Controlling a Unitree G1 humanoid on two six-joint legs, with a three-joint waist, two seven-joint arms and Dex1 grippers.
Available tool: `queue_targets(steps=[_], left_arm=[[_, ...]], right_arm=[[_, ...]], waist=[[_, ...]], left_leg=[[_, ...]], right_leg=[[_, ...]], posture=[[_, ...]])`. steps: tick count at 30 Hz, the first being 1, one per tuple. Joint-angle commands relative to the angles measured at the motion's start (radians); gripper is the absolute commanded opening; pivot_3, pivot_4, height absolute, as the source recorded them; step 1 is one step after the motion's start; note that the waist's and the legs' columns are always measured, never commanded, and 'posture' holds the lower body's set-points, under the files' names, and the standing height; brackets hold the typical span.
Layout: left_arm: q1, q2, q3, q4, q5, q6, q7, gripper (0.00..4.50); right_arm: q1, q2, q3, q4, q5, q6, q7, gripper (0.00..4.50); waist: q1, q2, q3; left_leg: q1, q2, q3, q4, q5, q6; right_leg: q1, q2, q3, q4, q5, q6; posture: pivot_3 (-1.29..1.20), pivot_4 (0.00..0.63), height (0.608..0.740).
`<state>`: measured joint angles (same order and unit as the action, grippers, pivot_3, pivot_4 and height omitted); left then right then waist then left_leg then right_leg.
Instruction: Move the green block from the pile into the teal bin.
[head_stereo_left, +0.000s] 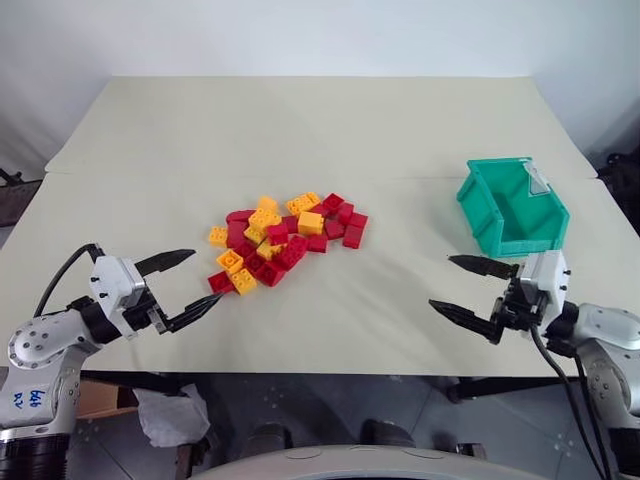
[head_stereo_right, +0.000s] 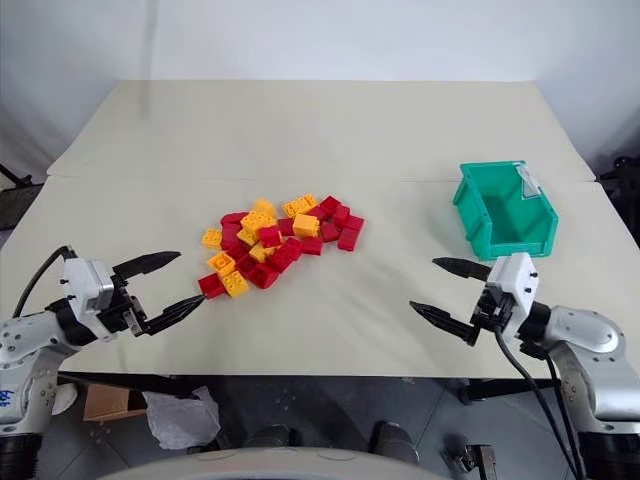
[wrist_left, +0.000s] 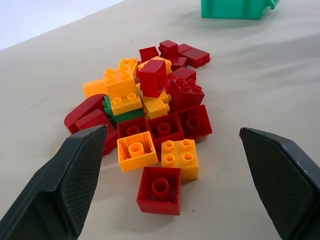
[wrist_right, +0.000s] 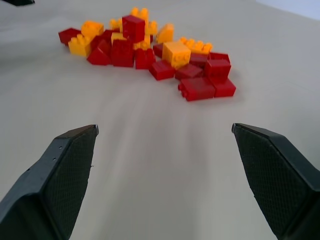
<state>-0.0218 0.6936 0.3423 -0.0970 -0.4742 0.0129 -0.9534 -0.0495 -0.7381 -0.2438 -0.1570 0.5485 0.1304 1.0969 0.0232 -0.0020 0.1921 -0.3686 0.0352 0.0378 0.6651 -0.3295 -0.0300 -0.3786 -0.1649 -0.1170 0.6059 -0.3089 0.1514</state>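
Green block tucked low in the pile of red and yellow-orange bricks at mid-table, half hidden under a yellow brick. Left gripper and right gripper spread wide, empty, near the front edge of the table. Teal bin well apart, just beyond the right gripper.

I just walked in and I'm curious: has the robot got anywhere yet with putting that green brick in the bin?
Nothing looks done yet. The green block is still tucked in the pile, under yellow bricks. Both the left hand and the right hand are open and empty, apart from the bricks. The teal bin holds nothing visible. Picking, carrying and dropping all remain.
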Motion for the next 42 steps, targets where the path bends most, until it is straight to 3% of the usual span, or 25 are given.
queue_targets(steps=[1, 14, 21, 26, 31, 36, 40, 42], left_arm=[[0.007, -0.009, 0.015, -0.011, -0.016, 0.012, 0.016, 4.5], [0.199, -0.077, 0.227, 0.154, -0.04, -0.038, 0.077, 4.5], [0.25, -0.099, 0.216, 0.015, -0.103, 0.037, 0.08, 4.5], [0.163, -0.065, 0.145, -0.088, -0.116, 0.104, 0.081, 3.38], [0.032, -0.012, 0.023, -0.145, -0.12, 0.218, 0.072, 1.76], [-0.183, -0.014, -0.188, -0.072, -0.067, 0.31, 0.017, 0.09], [-0.358, -0.043, -0.341, 0.074, 0.023, 0.341, -0.014, 0.02], [-0.489, -0.097, -0.383, 0.251, 0.113, 0.274, 0.033, 0.02]], right_arm=[[0.002, -0.002, -0.018, -0.015, 0.007, -0.027, 0.02, 4.49], [-0.178, 0.154, 0.132, -0.116, 0.038, 0.025, -0.057, 4.49], [-0.183, 0.144, 0.132, -0.115, 0.028, 0.021, -0.054, 4.49], [-0.119, 0.097, 0.086, -0.107, 0.026, 0.014, -0.042, 4.5], [-0.087, 0.074, 0.058, -0.124, 0.034, 0.014, -0.047, 4.5], [-0.069, 0.078, 0.047, -0.142, 0.03, 0.012, -0.063, 4.5], [-0.054, 0.085, 0.043, -0.161, 0.031, 0.013, -0.084, 4.5], [-0.043, 0.089, 0.043, -0.176, 0.031, 0.014, -0.097, 4.5]], waist=[[0.0, 0.0, 0.0], [-0.024, 0.0, 0.0], [-0.009, -0.002, -0.001], [0.003, -0.002, -0.001], [-0.005, -0.002, -0.001], [-0.005, -0.002, -0.001], [0.002, -0.002, -0.001], [0.006, -0.002, -0.001]], left_leg=[[0.0, 0.0, 0.0, 0.0, 0.0, 0.0], [0.001, 0.0, 0.0, 0.001, 0.0, 0.0], [0.0, 0.0, -0.001, 0.001, -0.001, 0.001], [0.0, 0.0, 0.0, 0.002, -0.002, 0.001], [0.001, 0.0, 0.0, 0.002, -0.002, 0.001], [0.001, 0.0, 0.001, 0.002, -0.001, 0.001], [0.0, 0.0, 0.001, 0.003, -0.001, 0.001], [0.0, -0.001, 0.001, 0.003, -0.001, 0.001]], right_leg=[[0.0, 0.0, 0.0, 0.0, 0.0, 0.0], [0.0, 0.0, 0.0, 0.002, 0.0, 0.0], [-0.001, 0.0, 0.0, 0.002, 0.0, 0.0], [0.0, 0.0, 0.001, 0.002, 0.0, 0.0], [0.0, 0.0, 0.001, 0.003, 0.0, 0.0], [0.0, 0.0, 0.001, 0.004, 0.0, 0.0], [-0.001, 0.0, 0.001, 0.004, 0.0, 0.0], [0.0, 0.0, 0.001, 0.003, 0.0, 0.0]], posture=[[0.0, 0.15, 0.74], [0.0, 0.15, 0.74], [0.0, 0.15, 0.74], [0.0, 0.15, 0.74], [0.0, 0.15, 0.74], [0.0, 0.15, 0.74], [0.0, 0.15, 0.74], [0.0, 0.15, 0.74]])
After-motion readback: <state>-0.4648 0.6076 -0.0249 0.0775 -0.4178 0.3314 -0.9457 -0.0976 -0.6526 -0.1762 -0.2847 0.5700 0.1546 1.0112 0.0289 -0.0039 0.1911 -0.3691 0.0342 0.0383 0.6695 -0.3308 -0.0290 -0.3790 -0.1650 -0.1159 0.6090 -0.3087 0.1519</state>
